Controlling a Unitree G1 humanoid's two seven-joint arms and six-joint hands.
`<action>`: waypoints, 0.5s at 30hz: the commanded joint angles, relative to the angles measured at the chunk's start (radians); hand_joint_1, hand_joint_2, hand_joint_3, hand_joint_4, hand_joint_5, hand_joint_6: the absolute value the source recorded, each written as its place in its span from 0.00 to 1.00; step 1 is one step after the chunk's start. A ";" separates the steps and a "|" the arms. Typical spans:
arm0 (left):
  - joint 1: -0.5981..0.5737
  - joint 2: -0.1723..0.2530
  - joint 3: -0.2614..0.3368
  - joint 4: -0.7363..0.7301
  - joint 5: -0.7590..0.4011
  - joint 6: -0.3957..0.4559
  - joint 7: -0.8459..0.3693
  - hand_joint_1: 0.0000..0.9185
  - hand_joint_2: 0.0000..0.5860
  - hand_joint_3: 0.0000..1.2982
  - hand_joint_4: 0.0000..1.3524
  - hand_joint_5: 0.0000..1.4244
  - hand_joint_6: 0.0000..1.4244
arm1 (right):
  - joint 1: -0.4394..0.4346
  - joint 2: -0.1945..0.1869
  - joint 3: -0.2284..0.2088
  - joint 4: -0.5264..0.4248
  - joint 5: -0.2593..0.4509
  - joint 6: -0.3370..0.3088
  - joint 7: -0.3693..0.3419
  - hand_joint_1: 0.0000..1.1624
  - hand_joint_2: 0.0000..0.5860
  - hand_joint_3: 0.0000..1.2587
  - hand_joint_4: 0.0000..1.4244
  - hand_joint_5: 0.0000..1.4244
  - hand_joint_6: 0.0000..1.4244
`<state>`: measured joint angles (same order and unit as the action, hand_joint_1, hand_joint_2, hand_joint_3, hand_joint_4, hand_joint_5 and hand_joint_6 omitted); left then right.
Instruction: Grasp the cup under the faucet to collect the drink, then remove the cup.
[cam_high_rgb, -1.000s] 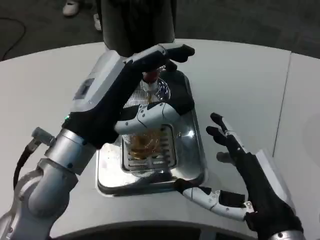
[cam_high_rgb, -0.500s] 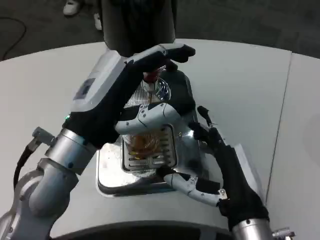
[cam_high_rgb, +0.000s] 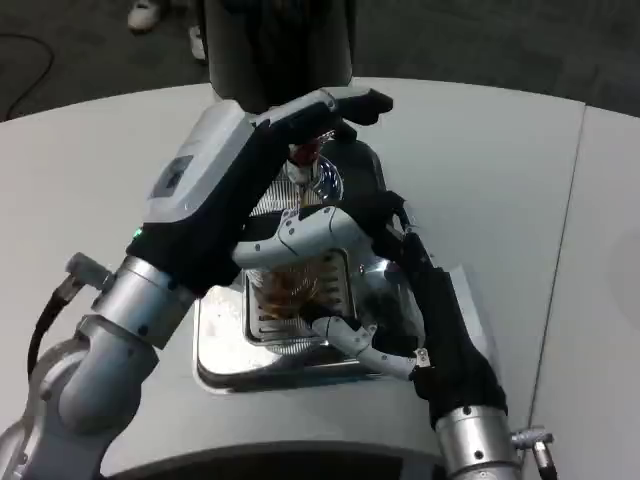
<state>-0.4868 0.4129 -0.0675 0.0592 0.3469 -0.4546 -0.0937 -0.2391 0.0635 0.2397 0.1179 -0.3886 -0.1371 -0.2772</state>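
Note:
A clear cup (cam_high_rgb: 288, 285) with amber drink stands on the grille of the steel drip tray (cam_high_rgb: 225, 350), below the faucet (cam_high_rgb: 301, 165). My left hand (cam_high_rgb: 255, 170) reaches over the cup. Its fingers (cam_high_rgb: 345, 103) lie stretched across the top of the faucet's red handle and its thumb (cam_high_rgb: 312, 230) hangs just above the cup's rim. My right hand (cam_high_rgb: 420, 300) is at the cup's right side, over the tray. Its thumb (cam_high_rgb: 350, 338) comes close to the cup's base and its fingers (cam_high_rgb: 388, 215) curve behind the cup. It is not closed on the cup.
The dark dispenser body (cam_high_rgb: 275, 45) rises at the table's far edge behind the tray. White table surface (cam_high_rgb: 480, 170) stretches to the right, with a seam (cam_high_rgb: 565, 200) running down it. A person's shoes (cam_high_rgb: 145, 14) show on the floor beyond.
My right hand has come in from the front right of the table to the cup's right side, over the tray. The left hand has stayed on the faucet.

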 joint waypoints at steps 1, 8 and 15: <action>0.019 0.006 -0.025 0.006 0.024 0.011 -0.022 0.00 0.15 0.26 0.24 0.27 0.22 | -0.040 0.049 0.005 0.052 0.014 -0.030 -0.035 0.75 0.27 0.05 0.14 0.15 0.15; 0.020 0.006 -0.022 -0.001 0.027 0.014 -0.023 0.00 0.15 0.26 0.24 0.27 0.22 | -0.108 0.067 0.011 0.137 0.018 -0.056 -0.067 0.75 0.25 0.06 0.15 0.16 0.15; 0.011 0.008 -0.021 0.004 0.031 0.017 -0.022 0.00 0.15 0.26 0.24 0.27 0.22 | -0.152 0.071 0.009 0.204 0.024 -0.076 -0.087 0.75 0.26 0.06 0.15 0.16 0.15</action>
<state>-0.4869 0.4129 -0.0665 0.0516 0.3581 -0.4493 -0.0937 -0.3795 0.1045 0.2486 0.2906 -0.3681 -0.1879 -0.3467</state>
